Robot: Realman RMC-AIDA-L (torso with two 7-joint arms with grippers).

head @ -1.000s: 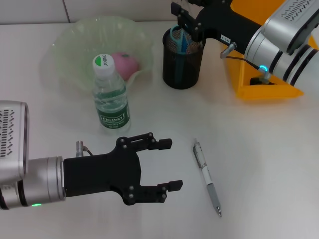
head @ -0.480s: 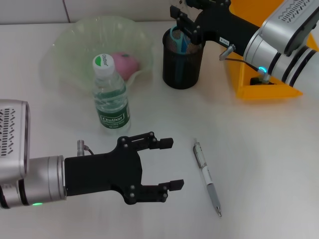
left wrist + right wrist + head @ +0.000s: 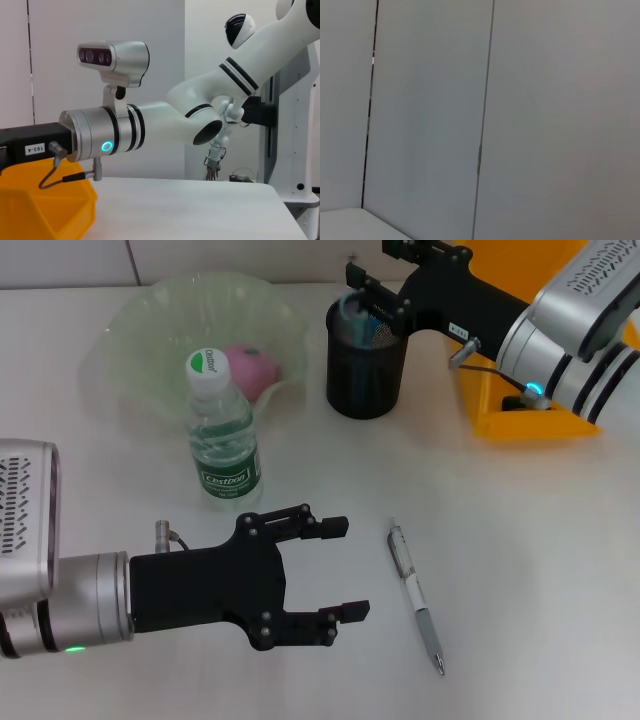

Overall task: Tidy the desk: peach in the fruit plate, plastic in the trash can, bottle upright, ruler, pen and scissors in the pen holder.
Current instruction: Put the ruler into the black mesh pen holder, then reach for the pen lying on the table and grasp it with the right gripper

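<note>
The black mesh pen holder [image 3: 366, 365] stands at the back middle of the desk [image 3: 520, 540], and the light blue scissors [image 3: 352, 308] stand inside it, handles up. My right gripper [image 3: 368, 262] hovers open just above and behind the holder, clear of the scissors. The pen [image 3: 415, 595] lies flat near the front. My left gripper [image 3: 338, 570] rests open just left of it, holding nothing. The bottle [image 3: 222, 435] stands upright in front of the fruit plate [image 3: 150, 315], which holds the peach [image 3: 252, 368]. My right arm partly covers the yellow trash can [image 3: 540, 415]. The clear ruler is in the pen holder; plastic is out of view.
The left wrist view shows my right arm over the desk and a corner of the trash can [image 3: 47, 210]. The right wrist view shows only a grey wall. Bare desk lies right of the pen.
My right gripper has let go of the clear ruler and moved slightly down and back to the right. The ruler now sits in the pen holder. The left arm has not moved.
</note>
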